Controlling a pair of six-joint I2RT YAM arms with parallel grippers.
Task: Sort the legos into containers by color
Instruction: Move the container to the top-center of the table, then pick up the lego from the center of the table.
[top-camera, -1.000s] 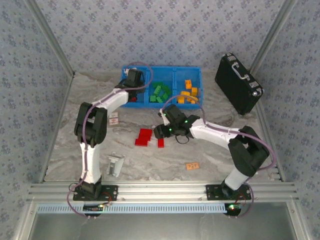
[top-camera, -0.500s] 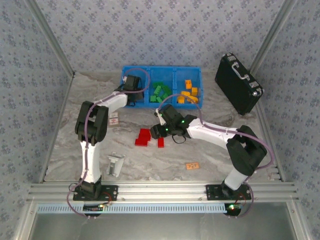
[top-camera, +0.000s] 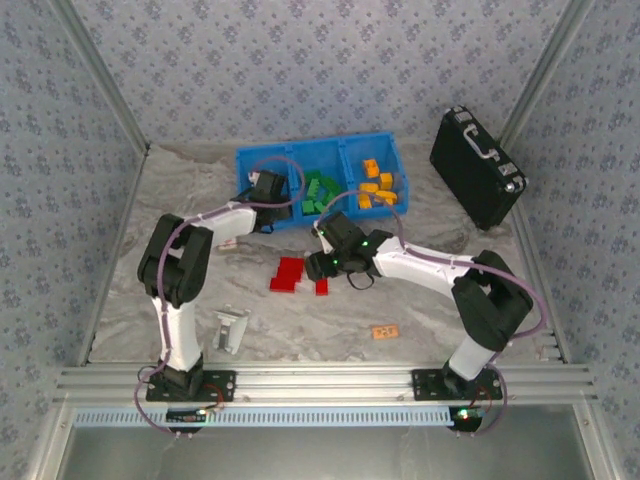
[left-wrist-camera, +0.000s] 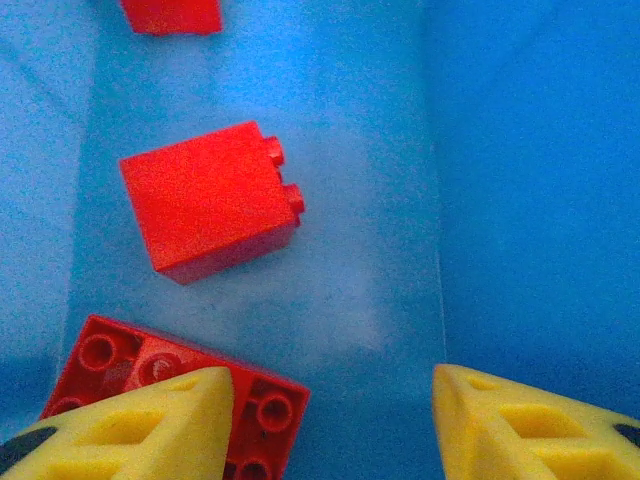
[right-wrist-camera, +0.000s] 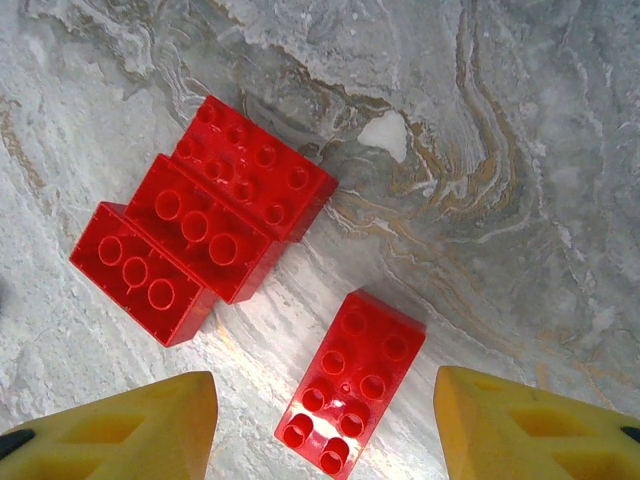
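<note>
So, the left gripper (left-wrist-camera: 332, 375) has its yellow fingers (left-wrist-camera: 150, 425) spread with nothing between them, hanging low inside the left compartment of the blue tray (left-wrist-camera: 520, 200). A second ago they were somewhat closer together, so it looks like a red brick (left-wrist-camera: 210, 200) just got dropped. It lies on its side on the tray floor, apart from the fingers. Another red one (left-wrist-camera: 250, 410) peeks out from under the left finger (and a third red brick (left-wrist-camera: 170, 15) sits at the far edge of that view). From above, the left arm has also pulled back toward the near side, and the tray seems to have skewed a little with it.

The right gripper (right-wrist-camera: 322, 390) hovers with its fingers apart, straddling a single red brick (right-wrist-camera: 350, 385) on the marble table (right-wrist-camera: 500, 150), apparently not touching it. A clump of red bricks (right-wrist-camera: 200, 235) sits just to its left. This gripper has barely moved over the last second.

Green legos (top-camera: 318, 190) are in the middle compartment and orange-yellow ones (top-camera: 375, 185) in the right. Judging by that, only the reds on the table are left to move.
</note>
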